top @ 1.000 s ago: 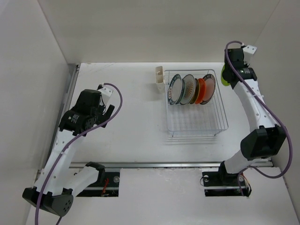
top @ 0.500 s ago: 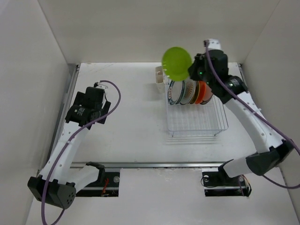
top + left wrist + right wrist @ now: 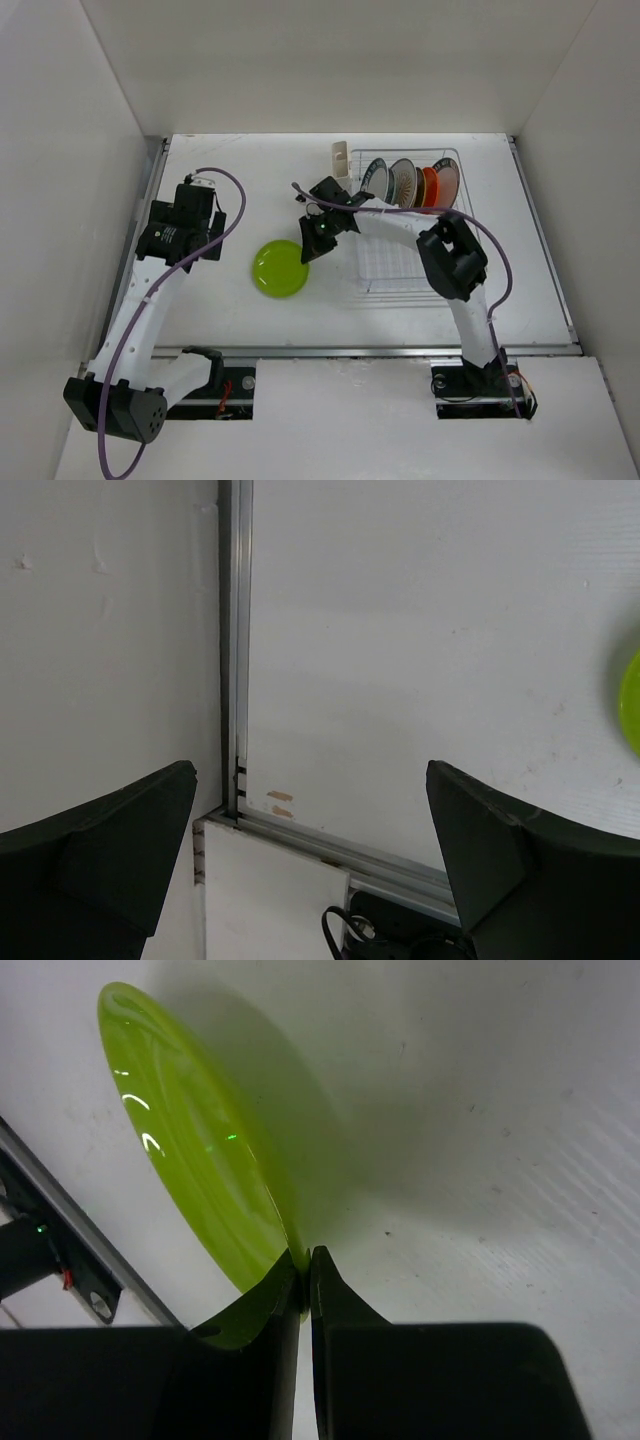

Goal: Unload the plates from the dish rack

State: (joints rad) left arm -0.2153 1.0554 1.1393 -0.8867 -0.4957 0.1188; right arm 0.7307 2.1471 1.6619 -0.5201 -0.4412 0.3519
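Observation:
My right gripper (image 3: 311, 247) is shut on the rim of a lime-green plate (image 3: 279, 268), low over the table left of the dish rack (image 3: 402, 270). In the right wrist view the jaws (image 3: 305, 1260) pinch the plate's edge, and the plate (image 3: 190, 1140) tilts over its own shadow; I cannot tell whether it touches the table. Several plates stand upright in the rack's far slots: a teal-rimmed one (image 3: 374, 188), a patterned one (image 3: 403, 184) and an orange one (image 3: 429, 190). My left gripper (image 3: 213, 236) hangs open and empty over the table's left side (image 3: 315, 820).
A cream cutlery cup (image 3: 341, 165) sits on the rack's far left corner. My right forearm (image 3: 400, 222) crosses above the rack. A metal rail (image 3: 236, 640) runs along the table's left edge, with white walls on three sides. The green plate's edge (image 3: 632, 705) shows at the left wrist view's right border.
The right arm has swung the green plate from high over the rack's left end down and left to the table. The left arm has barely shifted.

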